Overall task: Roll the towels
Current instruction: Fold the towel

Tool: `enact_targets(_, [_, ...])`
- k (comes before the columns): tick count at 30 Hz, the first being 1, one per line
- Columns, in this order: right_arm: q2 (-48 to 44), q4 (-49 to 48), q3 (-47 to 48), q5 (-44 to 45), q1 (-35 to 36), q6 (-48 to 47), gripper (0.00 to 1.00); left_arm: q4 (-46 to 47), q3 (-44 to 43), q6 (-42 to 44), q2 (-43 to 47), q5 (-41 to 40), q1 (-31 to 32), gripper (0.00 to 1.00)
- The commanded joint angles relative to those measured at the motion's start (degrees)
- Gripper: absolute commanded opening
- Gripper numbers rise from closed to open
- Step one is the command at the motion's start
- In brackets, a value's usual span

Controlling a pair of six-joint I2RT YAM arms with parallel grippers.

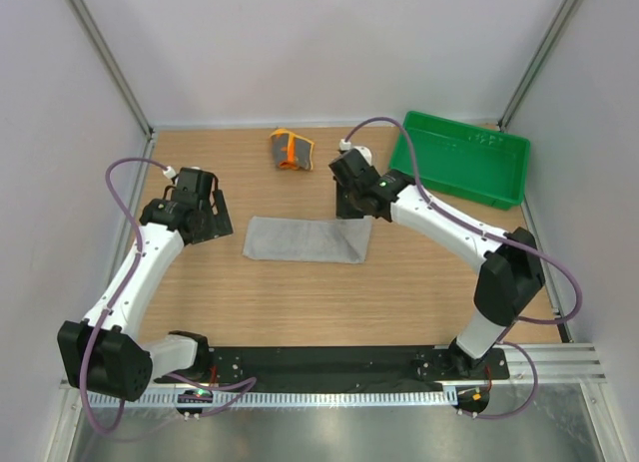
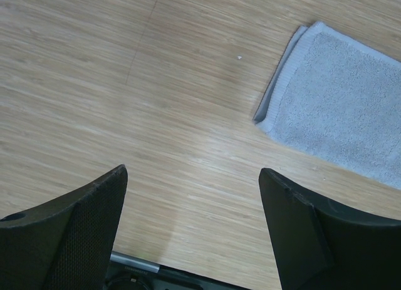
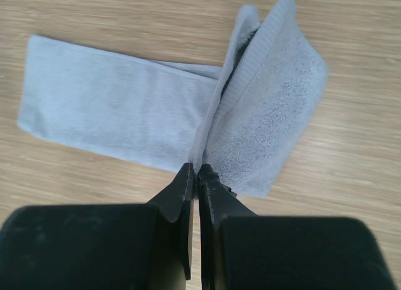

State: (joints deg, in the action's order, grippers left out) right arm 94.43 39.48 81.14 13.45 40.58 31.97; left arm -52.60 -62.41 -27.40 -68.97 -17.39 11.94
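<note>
My right gripper [image 3: 195,172] is clamped tight on one short end of the grey towel [image 3: 113,108], jaws together with only cloth between them. That end stands up off the surface [image 3: 351,196] in a loose fold that flops over on itself. My left gripper [image 2: 191,177] hangs with its jaws wide apart and nothing between them, over bare wood just beside the towel's opposite end.

The rest of the towel lies flat as a long folded strip in the middle of the surface, between my two arms. It looks light and limp (terry cloth, no stiffness at all), so I judge it will sag wherever I'm not supporting it, and a roll will slacken unless it's kept snug. The best hold is the short edge, catching every layer at once, as my right gripper has it. The nap should give a decent grip.

The orange patterned towel [image 1: 291,149] sits bunched at the far side, well apart from the grey one. It looks rolled already, not far from the green tray [image 1: 459,158].
</note>
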Motion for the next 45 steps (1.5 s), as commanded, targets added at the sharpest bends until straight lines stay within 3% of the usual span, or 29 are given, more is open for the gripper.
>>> enact_targets(1, [3.11,-0.55,6.65,-1.76,2.48,1.52,0.01,0.74,0.19,0.85,0.68,-0.89,-0.52,0.86])
enact_targets(9, [11.20,-0.37,17.63,-2.99,7.14,2.57,0.01,0.74,0.27,0.42,1.82,-1.86,-1.40,0.87])
enact_targets(21, [20.52,-3.54,26.25,-5.89,11.37,4.51,0.01,0.74,0.45,0.06,3.05,-3.27,-2.01,0.87])
enact_targets(41, [30.10,-9.77,28.28,-12.48,13.74,5.57,0.01,0.74,0.54,0.06,3.49,-3.27,-2.54,0.87])
enact_targets(43, [31.42,-12.23,28.10,-15.03,14.09,5.65,0.04,0.66,0.54,-0.02,3.49,-3.35,-2.63,0.87])
enact_targets(45, [33.43,-13.81,28.10,-15.82,14.44,5.74,0.18,0.74,0.62,-0.11,3.49,-3.35,-2.72,0.87])
